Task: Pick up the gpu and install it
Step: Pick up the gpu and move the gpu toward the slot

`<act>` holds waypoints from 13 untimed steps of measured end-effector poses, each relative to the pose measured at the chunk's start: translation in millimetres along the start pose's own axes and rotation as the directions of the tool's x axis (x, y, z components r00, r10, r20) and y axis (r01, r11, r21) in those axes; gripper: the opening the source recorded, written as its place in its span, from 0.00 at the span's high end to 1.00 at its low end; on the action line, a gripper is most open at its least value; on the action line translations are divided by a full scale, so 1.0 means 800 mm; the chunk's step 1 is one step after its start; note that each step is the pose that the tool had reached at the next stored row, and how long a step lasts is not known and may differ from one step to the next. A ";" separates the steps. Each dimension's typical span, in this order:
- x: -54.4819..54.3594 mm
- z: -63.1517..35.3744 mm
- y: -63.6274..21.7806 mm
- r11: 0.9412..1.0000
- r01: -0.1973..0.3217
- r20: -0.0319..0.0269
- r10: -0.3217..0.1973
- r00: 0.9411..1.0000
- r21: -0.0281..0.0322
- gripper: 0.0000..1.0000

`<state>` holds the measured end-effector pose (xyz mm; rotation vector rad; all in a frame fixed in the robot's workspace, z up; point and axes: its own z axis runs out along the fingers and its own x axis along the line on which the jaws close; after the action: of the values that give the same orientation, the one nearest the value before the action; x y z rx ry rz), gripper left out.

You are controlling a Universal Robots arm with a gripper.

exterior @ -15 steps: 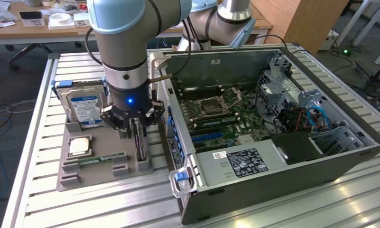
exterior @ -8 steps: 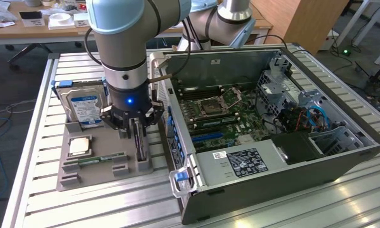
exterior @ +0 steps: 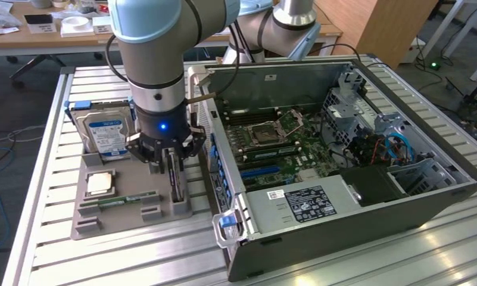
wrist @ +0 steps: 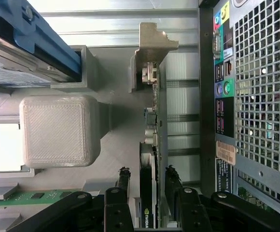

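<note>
In the exterior view the arm hangs over a grey tray (exterior: pixel 123 225) that sits on the slatted table (exterior: pixel 103 262), at 9 o'clock of the open case (exterior: pixel 429 199). The gripper (exterior: pixel 173 164) is down at the tray's 3 o'clock edge, the side nearest the case, and straddles the gpu (exterior: pixel 177 186). The gpu stands on its long edge in a slot there, running from 12 to 6 o'clock. In the wrist view the gripper (wrist: pixel 147 176) is partly open, with one of its dark fingers (wrist: pixel 124 176) on each side of the gpu (wrist: pixel 149 164). A strip of light shows between that finger and the black face, and the other finger stands right beside the board side. Whether it touches cannot be told, and the card is not clamped. The card is upright in its seat, its silver bracket (wrist: pixel 152 43) at the end away from the fingers, held in a grey tray post. At 10 o'clock of the gripper in the exterior view a hard drive (exterior: pixel 103 132) leans in its blue holder. At 8 o'clock lies a cpu (exterior: pixel 100 182), with a green memory stick (exterior: pixel 127 199) just past it toward 6. The motherboard (exterior: pixel 302 149) lies bare inside the case, well apart from the gpu at 3 o'clock.
</note>
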<state>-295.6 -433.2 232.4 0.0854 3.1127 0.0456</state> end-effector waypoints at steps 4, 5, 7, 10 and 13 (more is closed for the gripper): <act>0.000 0.000 0.000 1.000 0.009 0.000 -0.009 1.000 0.000 0.57; 0.000 0.000 0.000 1.000 0.011 0.000 -0.011 1.000 0.000 0.57; 0.000 0.000 0.000 1.000 0.011 0.000 -0.011 1.000 0.000 0.57; 0.000 0.000 0.000 1.000 0.011 0.000 -0.011 1.000 0.000 0.57; 0.000 0.000 0.000 1.000 0.011 0.000 -0.011 1.000 0.000 0.57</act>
<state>-295.4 -433.2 232.1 0.0682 3.1132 0.0460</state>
